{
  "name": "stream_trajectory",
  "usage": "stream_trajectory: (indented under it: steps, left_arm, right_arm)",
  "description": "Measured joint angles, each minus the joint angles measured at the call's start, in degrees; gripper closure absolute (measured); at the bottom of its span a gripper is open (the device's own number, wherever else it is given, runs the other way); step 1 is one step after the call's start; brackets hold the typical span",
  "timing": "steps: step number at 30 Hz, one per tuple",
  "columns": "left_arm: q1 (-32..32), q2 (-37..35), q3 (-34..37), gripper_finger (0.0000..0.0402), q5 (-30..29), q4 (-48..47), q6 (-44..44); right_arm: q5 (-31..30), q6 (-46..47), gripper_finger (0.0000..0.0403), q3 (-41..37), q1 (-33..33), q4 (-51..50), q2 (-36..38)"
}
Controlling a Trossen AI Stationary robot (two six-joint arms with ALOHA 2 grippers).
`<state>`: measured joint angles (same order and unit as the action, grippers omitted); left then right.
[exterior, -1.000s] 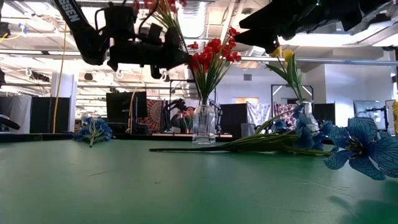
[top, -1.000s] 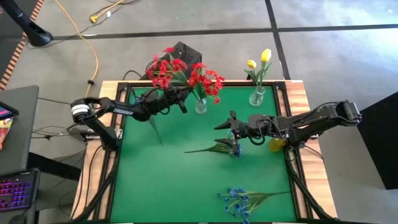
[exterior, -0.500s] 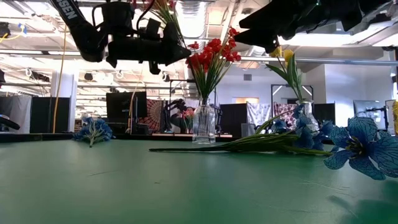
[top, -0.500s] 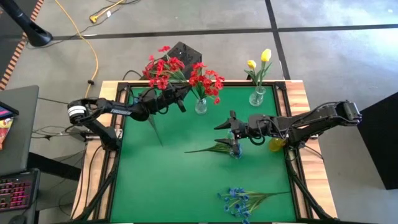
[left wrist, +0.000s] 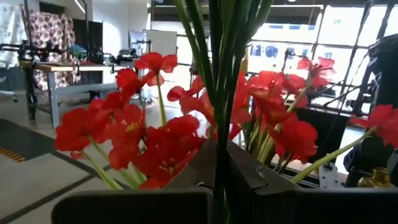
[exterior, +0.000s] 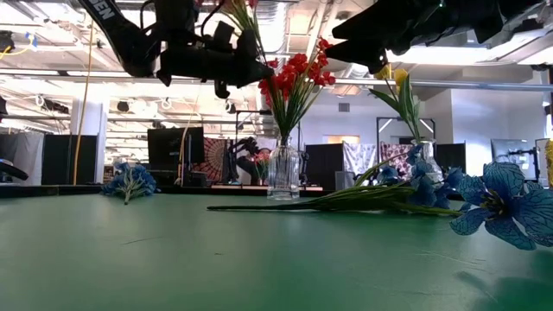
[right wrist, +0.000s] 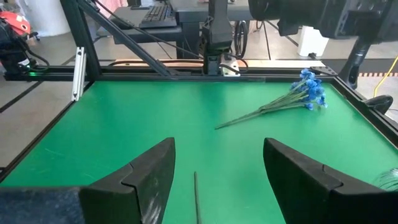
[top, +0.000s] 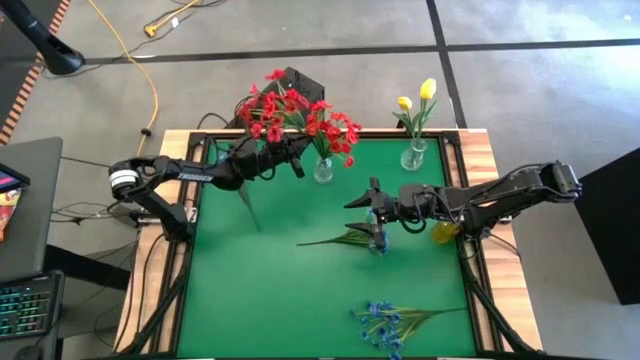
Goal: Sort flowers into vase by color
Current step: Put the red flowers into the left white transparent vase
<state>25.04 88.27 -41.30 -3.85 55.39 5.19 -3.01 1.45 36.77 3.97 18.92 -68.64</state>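
Observation:
My left gripper (top: pixel 293 158) is shut on a red flower spray (top: pixel 270 105), held high over the table's far left, just left of the glass vase (top: pixel 323 172) that holds other red flowers (top: pixel 337 133). My right gripper (top: pixel 360 195) hangs open over the stem of a blue spray (top: pixel 350 238) lying mid-table. A second blue spray (top: pixel 390 320) lies near the front edge. A third (right wrist: pixel 305 93) lies at the left, with its blooms under my left arm. Yellow flowers (top: pixel 425 92) stand in a small vase (top: pixel 413 155) at the far right. My left gripper pinches the red spray's bundled green stems (left wrist: pixel 217 177) between its two fingers, below the blooms. The fingers (exterior: pixel 259 71) reach in about level from the table's left and lie across the stems. The spray stands upright, blooms above the fingers, lifted clear of the table.
A yellow bud (top: pixel 443 233) shows beneath my right arm near the table's right edge. A dark box (top: pixel 295 85) sits behind the far edge. The green mat (top: pixel 260 290) has bare room at the near left.
My left gripper has risen a little and edged toward the red vase, still shut on the red spray. The spray's blooms have come closer to those in the vase.

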Motion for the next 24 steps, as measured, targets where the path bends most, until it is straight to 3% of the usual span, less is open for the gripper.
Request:
stream_trajectory:
  steps: [7, 17, 24]
  left_arm:
    - [0.0, 0.4, 0.0, 0.0401, -0.5, -0.7, 0.3]
    - [0.0, 6.7, -1.9, 0.0402, -0.4, 1.1, 1.4]
    - [0.0, 6.6, -2.6, 0.0402, -0.5, -5.6, 0.6]
  right_arm:
    - [0.0, -0.2, 0.0132, 0.0, 0.0, 0.0, 0.0]
    - [0.0, 0.0, 0.0132, 0.0, 0.1, -0.5, 0.0]
    - [0.0, -0.2, 0.0132, 0.0, 0.1, -1.3, 0.0]
